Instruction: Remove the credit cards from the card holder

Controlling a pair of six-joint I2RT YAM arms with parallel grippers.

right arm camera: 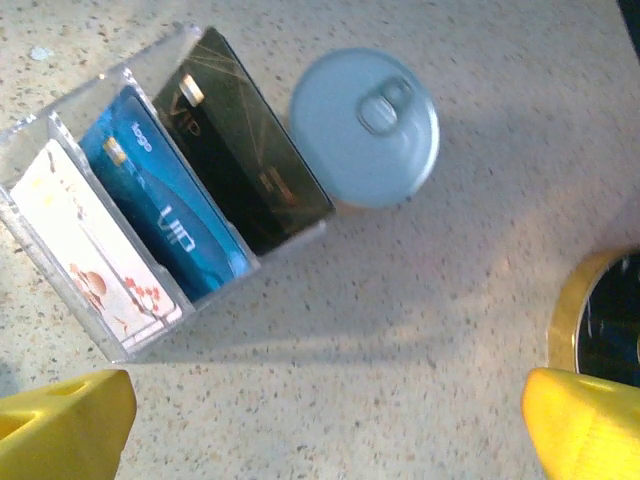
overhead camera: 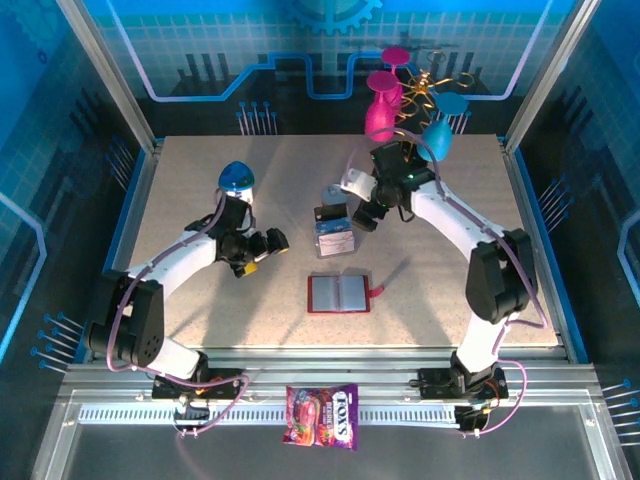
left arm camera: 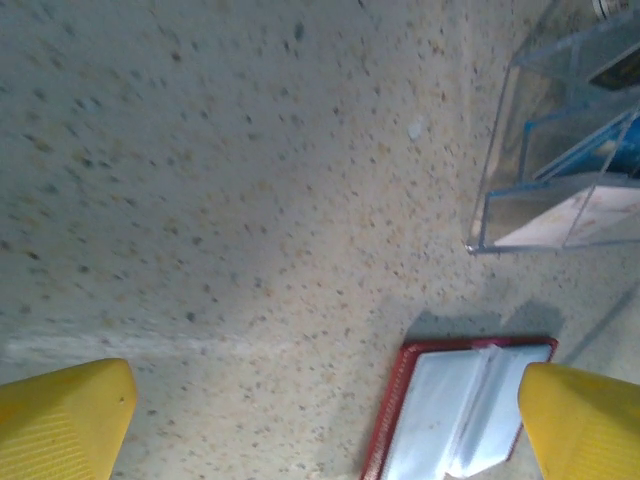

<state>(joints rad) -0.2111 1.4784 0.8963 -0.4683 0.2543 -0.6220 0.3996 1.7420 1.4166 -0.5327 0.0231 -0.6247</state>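
The card holder (overhead camera: pixel 340 293), red with pale grey see-through pockets, lies open flat on the table; its left half shows in the left wrist view (left arm camera: pixel 450 410). Three credit cards stand in a clear ridged box (overhead camera: pixel 333 236): a white one (right arm camera: pixel 85 250), a blue one (right arm camera: pixel 165 200) and a dark one (right arm camera: pixel 240 150). My left gripper (overhead camera: pixel 270 243) (left arm camera: pixel 325 425) hovers open, up and left of the holder, with nothing between its yellow fingers (left arm camera: pixel 65 420). My right gripper (overhead camera: pixel 363 217) (right arm camera: pixel 325 425) hangs open over bare table beside the box, holding nothing.
A silver-topped can (overhead camera: pixel 330 193) (right arm camera: pixel 365 125) stands just behind the clear box (left arm camera: pixel 560 160). Pink and teal cups hang on a gold metal rack at the back. A blue dome (overhead camera: pixel 236 176) sits at the left. A candy packet (overhead camera: pixel 322 415) lies on the front rail.
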